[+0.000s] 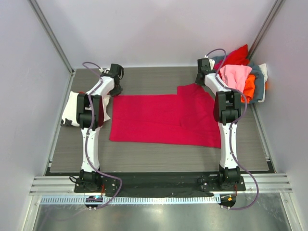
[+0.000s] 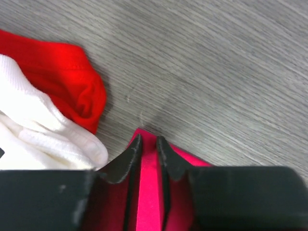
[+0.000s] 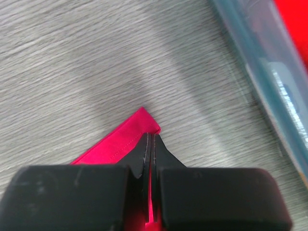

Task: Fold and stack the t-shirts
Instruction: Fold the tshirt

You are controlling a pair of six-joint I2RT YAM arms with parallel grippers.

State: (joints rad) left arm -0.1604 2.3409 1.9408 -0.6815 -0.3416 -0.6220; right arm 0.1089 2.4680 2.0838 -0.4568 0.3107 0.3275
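Note:
A crimson-magenta t-shirt lies spread flat across the middle of the table. My left gripper is down at its far left corner. The fingers stand a narrow gap apart, open, with a strip of crimson cloth between them. My right gripper is shut on the shirt's far right corner, which pokes out past the fingertips. A white t-shirt with black markings lies bunched at the table's left edge, and its white cloth and red part show beside the left fingers.
A grey-blue basket stands at the back right, heaped with pink, orange and red shirts. Its rim runs close to the right gripper. White walls enclose the table on three sides.

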